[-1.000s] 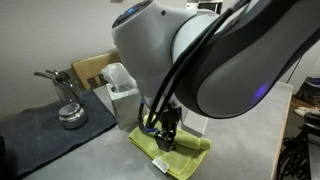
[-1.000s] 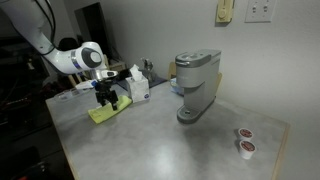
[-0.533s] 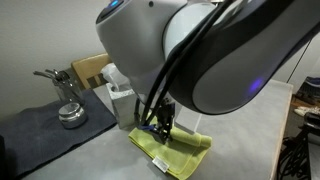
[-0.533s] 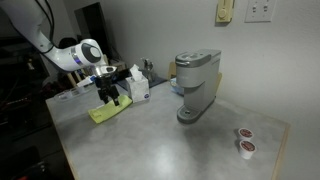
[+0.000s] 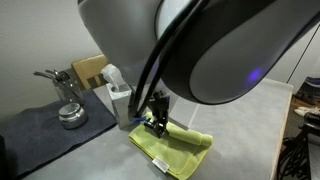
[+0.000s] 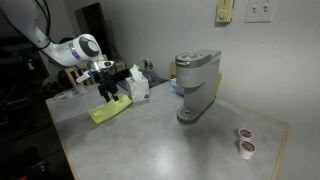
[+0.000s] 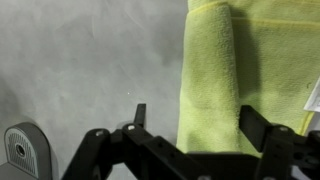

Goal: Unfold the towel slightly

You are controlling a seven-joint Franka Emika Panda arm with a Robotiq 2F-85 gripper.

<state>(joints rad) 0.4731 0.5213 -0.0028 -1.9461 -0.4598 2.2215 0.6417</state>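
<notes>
the lime yellow-green towel (image 5: 175, 152) lies folded and flat on the grey desk (image 6: 170, 145), near a far corner. in the wrist view a rounded fold runs lengthwise and a stitched hem crosses one end.

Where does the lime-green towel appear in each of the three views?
In an exterior view: the towel lies at lower centre, below the gripper.
In an exterior view: the towel lies left of centre, at the table's far left part, below the gripper.
Wrist view: the towel fills the upper right, its folded strip running down towards the open gripper.
Shared landmark: the gripper, right at the towel.
</notes>
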